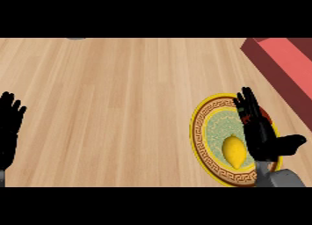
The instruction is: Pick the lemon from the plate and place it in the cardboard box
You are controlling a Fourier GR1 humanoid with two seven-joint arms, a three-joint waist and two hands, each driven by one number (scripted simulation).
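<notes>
While the right hand (262, 132) hangs over the plate (207, 115) with its fingers (248, 102) straight and slightly apart and its thumb (289, 143) splayed off to the outer side, nothing is gripped yet; the lemon (234, 150) lies free on the plate. Main risk, as I judge it: the lemon sits on the wrong side for an easy close. It lies just beside the palm on the inner side, opposite the thumb, and well back from the fingertips, nearer the wrist than the tips. If the fingers curl from this pose they may close on bare plate beyond the fruit, or clip its rounded flank and roll it toward the plate's near rim. A smooth oval fruit on a glazed surface is likely to skid, not seat. A sideways correction that drags the palm across could also shove the plate itself. Whether palm and lemon touch cannot be told; they look side by side, edge to edge. Second risk comes later: the red cardboard box (288, 66) stands past the fingertips and toward the thumb side, close to the plate, so a carried lemon may catch the box's near wall if lifted low. Left hand (5, 127) rests at the far left edge, fingers up, straight and relaxed, holding nothing.
</notes>
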